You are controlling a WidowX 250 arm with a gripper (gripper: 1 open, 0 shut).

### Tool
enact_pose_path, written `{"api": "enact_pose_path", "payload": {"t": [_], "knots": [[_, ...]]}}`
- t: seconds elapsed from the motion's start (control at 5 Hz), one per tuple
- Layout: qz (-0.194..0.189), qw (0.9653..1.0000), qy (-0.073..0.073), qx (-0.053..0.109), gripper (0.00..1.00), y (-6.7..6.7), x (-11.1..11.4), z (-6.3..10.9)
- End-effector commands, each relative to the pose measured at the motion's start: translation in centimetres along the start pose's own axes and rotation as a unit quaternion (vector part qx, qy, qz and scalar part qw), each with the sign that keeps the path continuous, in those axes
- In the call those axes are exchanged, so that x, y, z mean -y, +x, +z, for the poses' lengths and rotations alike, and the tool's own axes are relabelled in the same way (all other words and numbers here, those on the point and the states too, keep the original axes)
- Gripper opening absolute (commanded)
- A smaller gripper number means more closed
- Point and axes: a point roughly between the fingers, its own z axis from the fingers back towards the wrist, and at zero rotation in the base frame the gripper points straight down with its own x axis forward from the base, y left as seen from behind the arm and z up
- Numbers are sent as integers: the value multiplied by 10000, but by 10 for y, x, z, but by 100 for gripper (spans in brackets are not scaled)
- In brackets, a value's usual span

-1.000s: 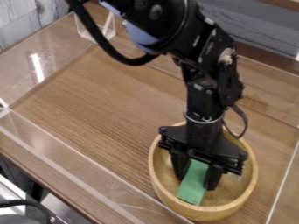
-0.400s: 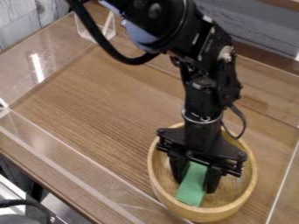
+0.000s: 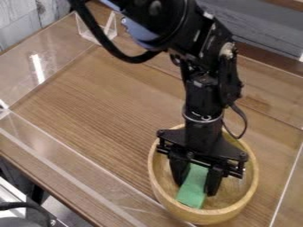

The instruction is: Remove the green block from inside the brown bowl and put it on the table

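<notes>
Since the earlier frame your arm has shifted only slightly, and the bowl (image 3: 158,182) has edged a touch to the left with it. Your end effector (image 3: 203,177) is down inside the bowl at the lower right of the frame, its fingers pinching the block (image 3: 192,190). The block is tilted, its green lower end showing below the fingers, its upper part hidden between them; it is still within the bowl's rim. That rim surrounds the fingertips, so the bowl's wall stands between the block and the tabletop (image 3: 106,106).

Further out, you have a clear acrylic wall (image 3: 71,173) running diagonally from the left edge toward the bottom, and a clear plastic piece (image 3: 92,27) at the upper left. A black cable (image 3: 106,49) loops across the top beside your arm. Another dark cable (image 3: 30,207) curves in the lower left corner. A grey panel (image 3: 267,35) stands behind, at the upper right.
</notes>
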Motion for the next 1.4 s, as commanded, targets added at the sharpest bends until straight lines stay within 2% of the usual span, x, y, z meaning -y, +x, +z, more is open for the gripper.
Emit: {"api": "enact_pose_path", "payload": {"t": [0.0, 0.6, 1.2], "knots": [[-29, 9999, -22, -103, 0, -4, 0, 5], [-71, 9995, -30, -306, 0, -13, -3, 17], [-126, 9992, -75, -374, 0, -17, -9, 31]]}}
